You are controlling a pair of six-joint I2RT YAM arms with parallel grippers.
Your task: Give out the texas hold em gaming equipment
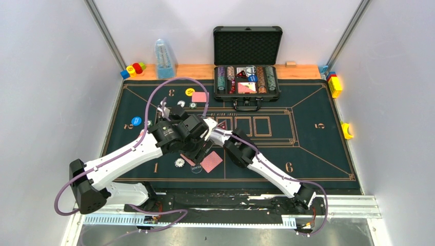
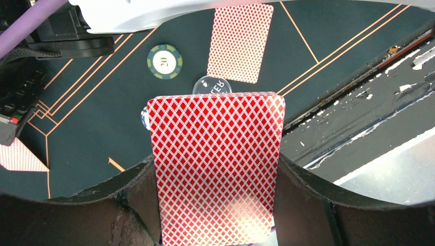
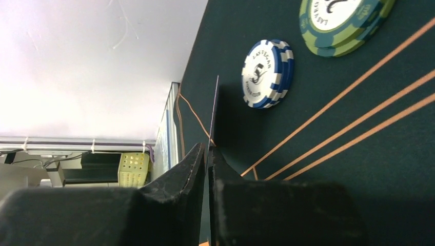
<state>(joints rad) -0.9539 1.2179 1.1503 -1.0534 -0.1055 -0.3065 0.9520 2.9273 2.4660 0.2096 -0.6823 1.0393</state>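
My left gripper is shut on a stack of red-backed playing cards, held by the long edges above the green felt; in the top view it hangs over position 1. Below it lie a single card, a clear dealer button and a green chip. My right gripper pinches one playing card edge-on, with a blue-white chip and a green chip on the felt beyond. In the top view the right gripper crosses close to the left.
An open black case with rows of chips stands at the back. A yellow disc, a pink card and a blue disc lie on the felt's left side. Toy blocks and a clear blue bottle sit at the back left.
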